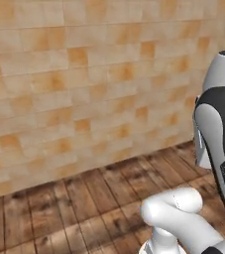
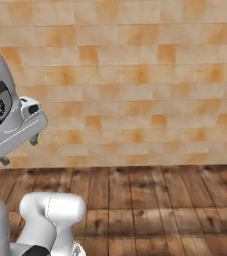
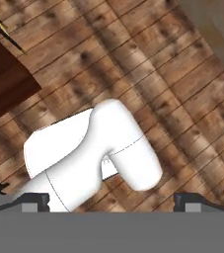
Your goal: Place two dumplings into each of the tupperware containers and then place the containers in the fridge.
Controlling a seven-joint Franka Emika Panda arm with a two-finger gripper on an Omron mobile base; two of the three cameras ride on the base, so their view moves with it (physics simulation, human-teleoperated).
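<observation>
My gripper (image 3: 112, 202) is open, its two dark fingertips (image 3: 34, 200) standing far apart with nothing between them. It points down at the wooden plank floor (image 3: 172, 74), above the robot's own base. The dumplings, the tupperware containers and the fridge are out of view.
A tan tiled wall (image 1: 84, 74) stands straight ahead in both base views. Bare wooden floor (image 2: 160, 200) runs along its foot. The corner of a dark brown cabinet (image 3: 5, 84) juts in at the upper left of the hand view.
</observation>
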